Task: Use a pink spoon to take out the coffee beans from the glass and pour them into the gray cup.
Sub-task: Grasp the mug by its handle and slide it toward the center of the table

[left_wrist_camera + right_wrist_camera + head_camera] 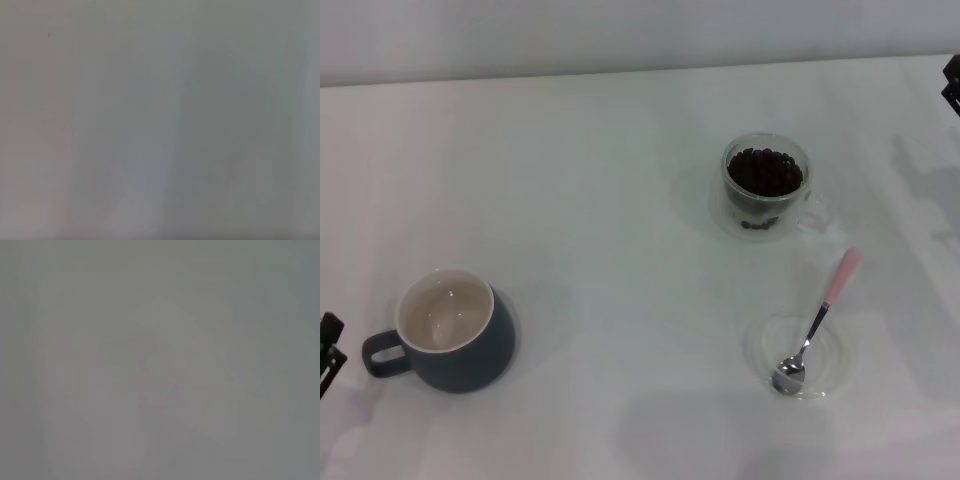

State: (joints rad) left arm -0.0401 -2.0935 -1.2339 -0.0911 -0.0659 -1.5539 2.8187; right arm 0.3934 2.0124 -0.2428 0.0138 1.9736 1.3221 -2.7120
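Observation:
The pink spoon (816, 325) lies with its silver bowl on a flat clear saucer (840, 375) at the front right, handle pointing away. The glass (766, 186) stands behind it, filled with coffee beans (765, 171), its clear handle to the right. The gray cup (455, 331) stands at the front left, its inside bare, its loop handle to the left. My left gripper (328, 350) shows only as a dark tip at the left edge, just left of the cup's handle. My right gripper (952, 82) shows only at the right edge, far from the glass. Both wrist views show only plain grey.
The white table (600, 200) runs back to a pale wall (620, 30). Nothing else stands on it.

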